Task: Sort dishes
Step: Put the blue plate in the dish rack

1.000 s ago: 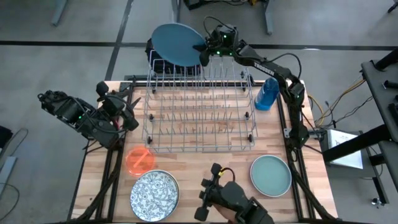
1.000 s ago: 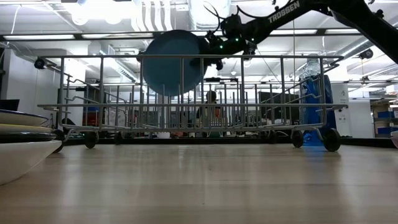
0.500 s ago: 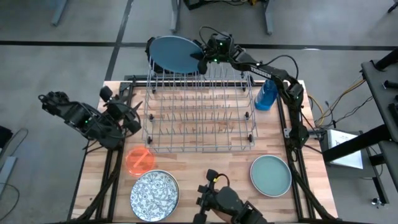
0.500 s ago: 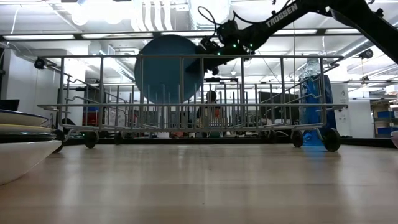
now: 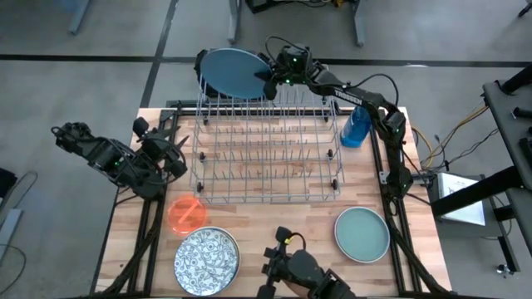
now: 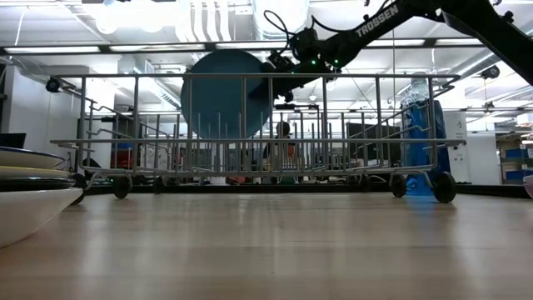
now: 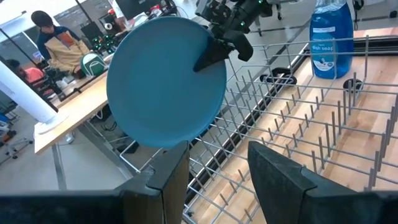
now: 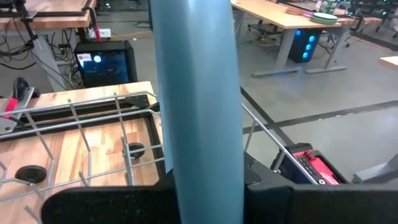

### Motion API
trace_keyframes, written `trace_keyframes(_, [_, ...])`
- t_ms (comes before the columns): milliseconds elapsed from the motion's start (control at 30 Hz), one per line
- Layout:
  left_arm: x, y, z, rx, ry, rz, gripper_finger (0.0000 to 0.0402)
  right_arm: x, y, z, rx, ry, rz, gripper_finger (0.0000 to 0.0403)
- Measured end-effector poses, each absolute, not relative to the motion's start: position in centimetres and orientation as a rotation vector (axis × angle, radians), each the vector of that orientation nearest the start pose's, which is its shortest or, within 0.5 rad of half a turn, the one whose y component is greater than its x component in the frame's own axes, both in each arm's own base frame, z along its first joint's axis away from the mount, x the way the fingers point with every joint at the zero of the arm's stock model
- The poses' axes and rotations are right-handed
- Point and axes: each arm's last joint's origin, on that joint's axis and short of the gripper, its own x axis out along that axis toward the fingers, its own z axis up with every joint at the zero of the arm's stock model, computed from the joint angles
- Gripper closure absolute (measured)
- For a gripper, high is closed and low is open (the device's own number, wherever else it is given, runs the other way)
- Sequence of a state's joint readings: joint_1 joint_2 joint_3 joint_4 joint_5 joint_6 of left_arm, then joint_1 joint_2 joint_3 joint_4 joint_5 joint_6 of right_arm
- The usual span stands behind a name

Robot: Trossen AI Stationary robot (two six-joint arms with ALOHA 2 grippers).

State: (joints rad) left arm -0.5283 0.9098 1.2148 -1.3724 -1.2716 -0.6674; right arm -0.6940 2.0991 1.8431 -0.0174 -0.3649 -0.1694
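Observation:
My right gripper [image 5: 271,76] is shut on the large blue plate [image 5: 233,73] above the far-left corner of the wire rack [image 5: 266,149]. The plate [image 6: 221,92] stands nearly on edge, and its lower part shows behind the rack's top rail in the low view. The left wrist view shows the plate's face [image 7: 165,87]. My left gripper [image 5: 174,149] is open near the table's left edge, facing the rack, touching nothing. The small orange plate [image 5: 186,213], the patterned plate [image 5: 206,259] and the teal plate [image 5: 362,234] lie flat on the near part of the table. My right gripper pinches the blue plate's rim [image 7: 208,59] on the side toward the table's right, one finger on each face. The fingers reach in roughly level from the right. The plate [image 8: 196,93] runs edge-on between them, lifted and slightly tilted. I cannot tell whether its lower edge touches the rack.
A blue bottle [image 5: 357,126] stands by the rack's far-right corner. A stack of pale dishes [image 6: 25,196] shows at the left of the low view. A dark device [image 5: 303,270] sits at the table's near edge. A person [image 7: 59,46] sits beyond the table.
My right gripper has carried the blue plate a little toward the table's left and slightly down, and the plate has turned more toward edge-on above the rack's far-left corner. It has kept its hold throughout.

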Motion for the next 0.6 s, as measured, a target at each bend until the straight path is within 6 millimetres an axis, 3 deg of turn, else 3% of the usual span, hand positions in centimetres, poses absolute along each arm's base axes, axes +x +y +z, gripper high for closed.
trace_keyframes(200, [10.9, -3.2, 37.7, 0.232, 0.405, 0.829, 0.0247, 39.2, -30.9, 29.8, -0.026, 0.262, -0.301, 0.0394])
trace_keyframes(600, [10.9, -3.2, 37.8, 0.230, 0.403, 0.829, 0.0247, 40.4, -31.4, 26.3, 0.041, 0.317, -0.291, 0.0394])
